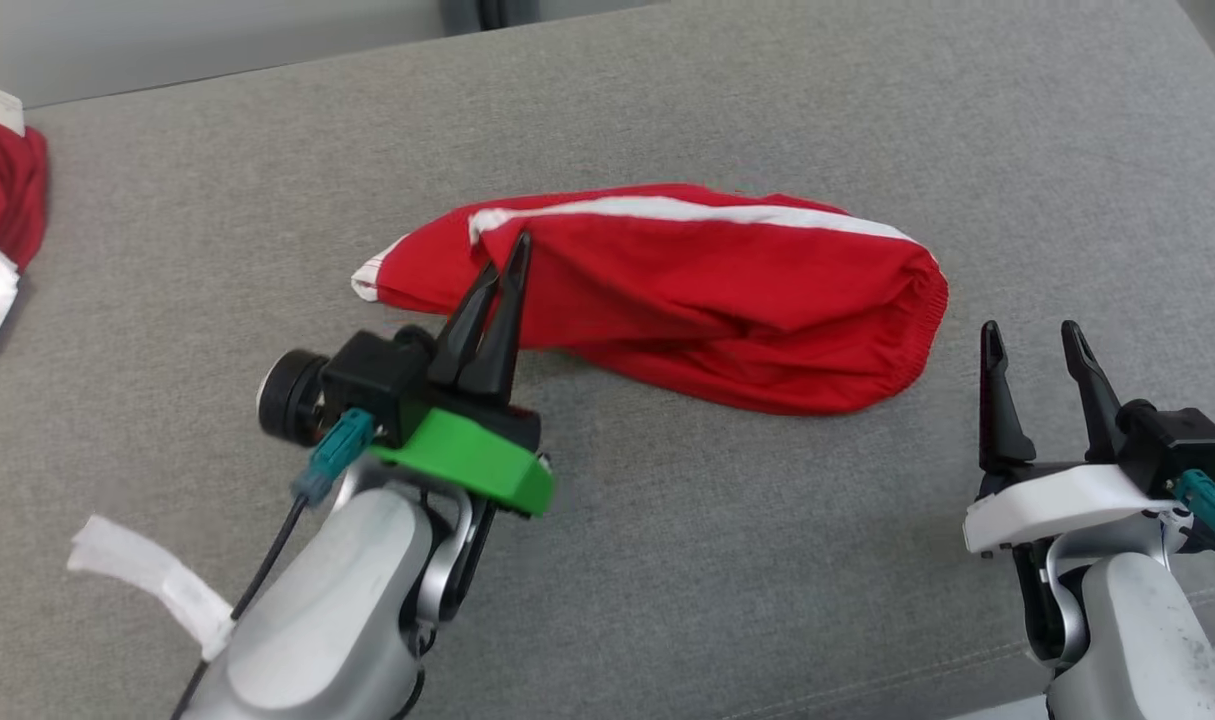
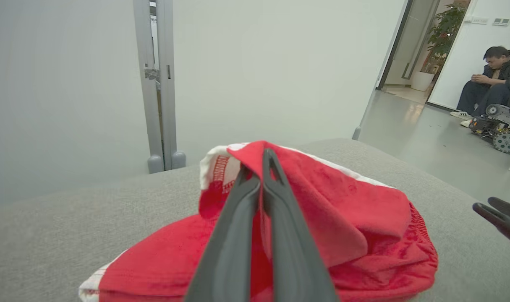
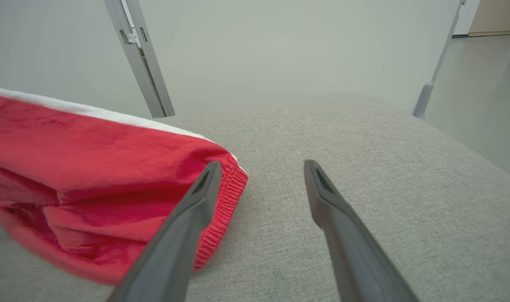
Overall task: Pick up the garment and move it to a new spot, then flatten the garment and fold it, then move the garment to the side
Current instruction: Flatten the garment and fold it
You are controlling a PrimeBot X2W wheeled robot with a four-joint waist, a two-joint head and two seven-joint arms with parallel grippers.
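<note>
A grey padded surface (image 1: 667, 560) spans the head view, and the red garment (image 1: 707, 290) lies near its middle as a long, rumpled bundle. Its long axis runs left to right across the robot's front, dipping slightly toward the right. A white stripe follows the far edge, and the gathered elastic hem forms the right end. The left gripper (image 1: 512, 255) is the one engaged. Its jaws are clenched on a fold near the garment's left end, close to where the white stripe begins. In the left wrist view the red cloth (image 2: 364, 226) rises to a peak at the fingertips, with the rest of the bundle trailing off to that view's right. The right gripper (image 1: 1030, 335) sits just short of the elastic end, jaws spread wide and grasping nothing. In its own wrist view the hem (image 3: 221, 201) lies against the left finger and the bare surface lies between the two. Lifting from the left end would likely drag the garment lengthwise, so the right arm seems placed to take the hem. A second red and white cloth (image 1: 2, 200) lies at the far left edge.
</note>
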